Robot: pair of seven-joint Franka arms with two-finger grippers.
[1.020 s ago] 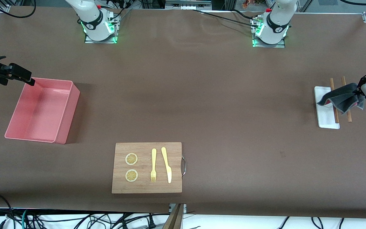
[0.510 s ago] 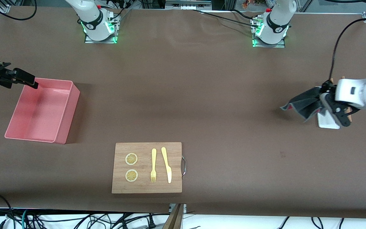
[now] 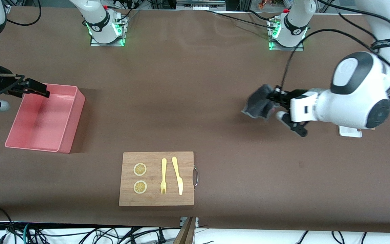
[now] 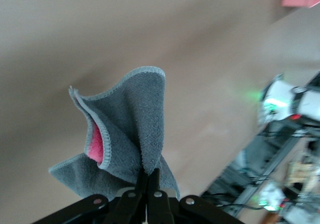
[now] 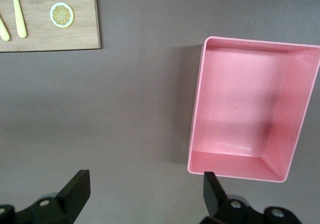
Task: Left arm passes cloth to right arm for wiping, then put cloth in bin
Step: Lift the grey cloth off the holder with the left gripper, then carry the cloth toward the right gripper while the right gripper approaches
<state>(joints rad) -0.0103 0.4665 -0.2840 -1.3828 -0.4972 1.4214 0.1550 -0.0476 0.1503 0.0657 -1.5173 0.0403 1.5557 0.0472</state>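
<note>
Front view: left gripper [image 3: 273, 100] w/ cloth [image 3: 258, 105] mid-table.

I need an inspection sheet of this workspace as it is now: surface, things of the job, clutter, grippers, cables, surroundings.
Surface: brown table cover, no spill seen.
Job's things: cloth, grey with pink inside, hangs in the air from the left gripper; bin, pink, nothing in it, at the right arm's end.
Clutter: wooden board with two lemon slices, fork and knife; white tray, mostly hidden under the left arm.
Grippers: left gripper shut on the cloth over bare table; right gripper open, over the table beside the bin.
Cables: black cable loops to the left arm.
Surroundings: loose wires below the table edge.
</note>
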